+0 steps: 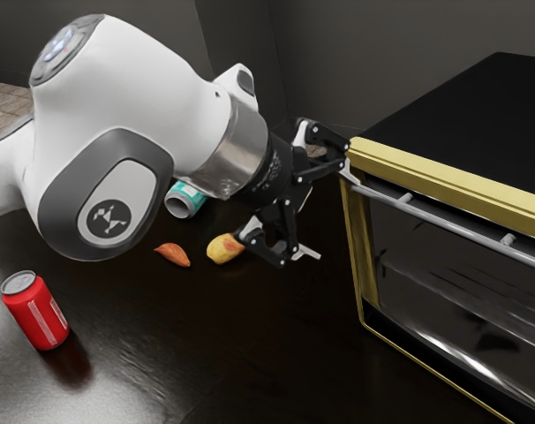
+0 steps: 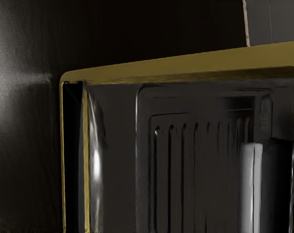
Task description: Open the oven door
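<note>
Exterior view: fingers (image 1: 306, 253) apart; red can (image 1: 38, 314), writing unreadable.

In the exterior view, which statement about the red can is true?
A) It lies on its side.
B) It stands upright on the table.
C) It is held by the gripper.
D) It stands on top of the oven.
B: the red can rests on the table with its grey lid facing up.

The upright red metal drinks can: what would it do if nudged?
The can, taller than wide, might tip if pushed near its top. Once down, its round side would probably roll. The shiny dark tabletop looks smooth, so a low push may just slide it.
</note>
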